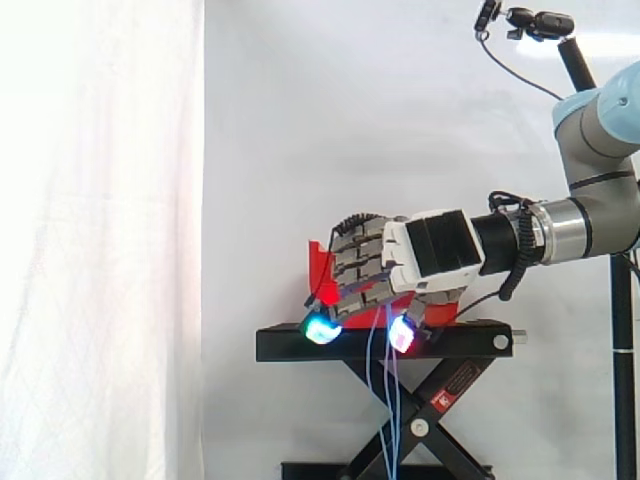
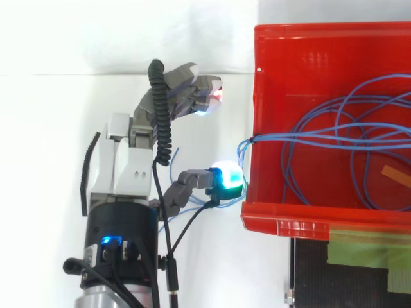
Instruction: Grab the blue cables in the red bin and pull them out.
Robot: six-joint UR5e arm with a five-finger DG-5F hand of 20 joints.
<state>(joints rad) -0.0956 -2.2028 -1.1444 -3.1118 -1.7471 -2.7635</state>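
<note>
The red bin [image 2: 302, 221] holds loose coils of blue cables [image 2: 334, 135]. Several strands gather at its left wall and run over the rim toward my hand [image 2: 131, 167], which sits just left of the bin. In the side view the hand [image 1: 435, 250] is in front of the bin [image 1: 320, 265], its fingers curled downward with glowing tips. The blue cables [image 1: 390, 400] pass between the fingers and thumb and hang down past the stand. The exact contact inside the hand is hidden.
The bin rests on a black scissor stand [image 1: 300, 345] before a pale wall. Green tape [image 2: 369, 240] lies on the stand beside the bin's near wall. A camera on a pole [image 1: 530, 22] stands at the upper right.
</note>
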